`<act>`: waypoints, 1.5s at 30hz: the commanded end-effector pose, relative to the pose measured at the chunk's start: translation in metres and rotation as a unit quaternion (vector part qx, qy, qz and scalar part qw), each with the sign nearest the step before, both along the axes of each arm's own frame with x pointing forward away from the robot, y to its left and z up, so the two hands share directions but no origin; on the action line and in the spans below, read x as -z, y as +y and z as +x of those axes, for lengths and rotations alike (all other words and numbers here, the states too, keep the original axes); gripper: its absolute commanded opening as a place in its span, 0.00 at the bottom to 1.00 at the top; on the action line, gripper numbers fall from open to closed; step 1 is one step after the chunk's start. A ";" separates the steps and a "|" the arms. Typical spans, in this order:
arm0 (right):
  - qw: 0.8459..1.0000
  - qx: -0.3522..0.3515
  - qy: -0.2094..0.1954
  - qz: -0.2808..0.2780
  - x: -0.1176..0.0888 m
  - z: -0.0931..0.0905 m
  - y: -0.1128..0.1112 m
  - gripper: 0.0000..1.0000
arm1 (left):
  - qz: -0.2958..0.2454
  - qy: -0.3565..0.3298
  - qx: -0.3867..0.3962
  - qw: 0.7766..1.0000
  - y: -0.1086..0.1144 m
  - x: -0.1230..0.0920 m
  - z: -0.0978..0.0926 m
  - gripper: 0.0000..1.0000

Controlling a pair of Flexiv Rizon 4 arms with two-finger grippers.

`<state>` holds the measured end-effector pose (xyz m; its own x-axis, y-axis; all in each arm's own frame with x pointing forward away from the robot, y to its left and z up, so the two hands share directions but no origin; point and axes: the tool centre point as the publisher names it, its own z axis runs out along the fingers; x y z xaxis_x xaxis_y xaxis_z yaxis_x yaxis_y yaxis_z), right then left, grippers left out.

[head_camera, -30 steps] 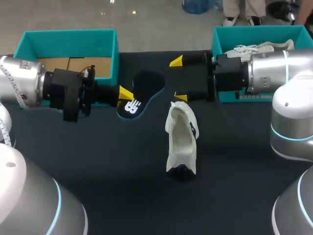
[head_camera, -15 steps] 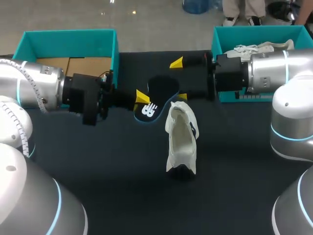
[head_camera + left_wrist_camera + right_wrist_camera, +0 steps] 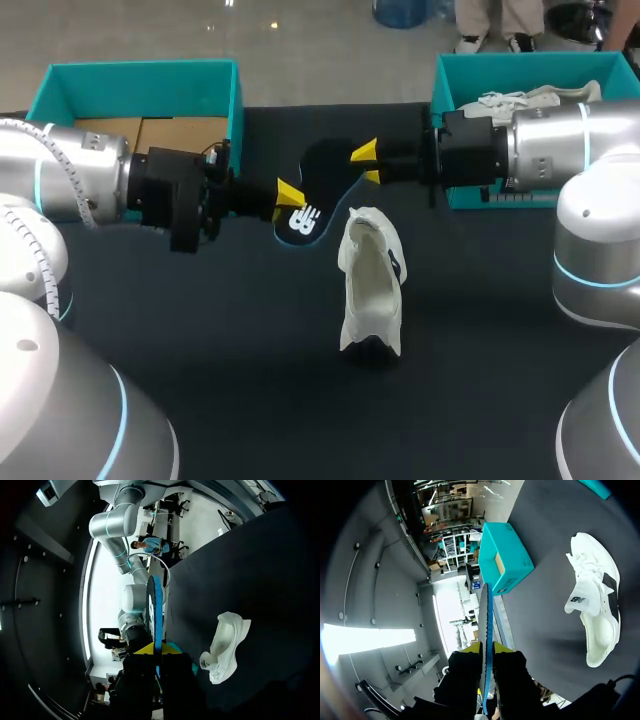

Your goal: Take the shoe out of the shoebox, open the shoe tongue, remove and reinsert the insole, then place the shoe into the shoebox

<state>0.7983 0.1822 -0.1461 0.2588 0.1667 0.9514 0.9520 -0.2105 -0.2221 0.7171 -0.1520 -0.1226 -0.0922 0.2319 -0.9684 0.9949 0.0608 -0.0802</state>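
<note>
A dark table (image 3: 200, 330). The left gripper (image 3: 289, 193) pinches the logo end of a black insole (image 3: 320, 185), held just behind the shoe (image 3: 371, 285). The right gripper (image 3: 367, 165) is clamped on the insole's other end. The white shoe lies on the table. Farther behind the shoe stand two teal boxes: the left box (image 3: 140, 80), and the right box (image 3: 470, 70), which holds a second shoe (image 3: 520, 100).
</note>
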 end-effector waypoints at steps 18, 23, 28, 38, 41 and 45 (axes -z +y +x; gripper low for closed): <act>1.000 0.001 0.000 0.000 0.001 0.000 0.002 0.00 | -0.008 -0.006 -0.010 1.000 0.006 -0.003 -0.001 1.00; 1.000 0.001 0.000 0.000 0.001 0.000 0.002 0.00 | -0.010 -0.013 -0.019 1.000 0.022 -0.008 0.008 1.00; 1.000 0.001 0.000 0.000 0.001 0.000 0.002 0.00 | 0.001 -0.027 -0.013 1.000 0.038 -0.013 0.017 1.00; 1.000 0.001 0.000 0.000 0.001 0.000 0.002 0.00 | 0.056 -0.102 0.053 0.992 0.069 -0.050 0.043 1.00; 1.000 0.001 0.000 0.000 0.001 0.000 0.002 0.00 | 0.084 -0.132 0.090 0.984 0.076 -0.068 0.051 1.00; 1.000 0.001 0.000 0.000 0.001 0.000 0.002 0.00 | 0.138 -0.160 0.157 0.965 0.081 -0.083 0.055 1.00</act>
<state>0.7983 0.1822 -0.1462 0.2588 0.1667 0.9514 0.9520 -0.2104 -0.2221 0.7602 -0.0744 -0.0551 0.2600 0.3595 -0.8962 0.9650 -0.0634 0.2545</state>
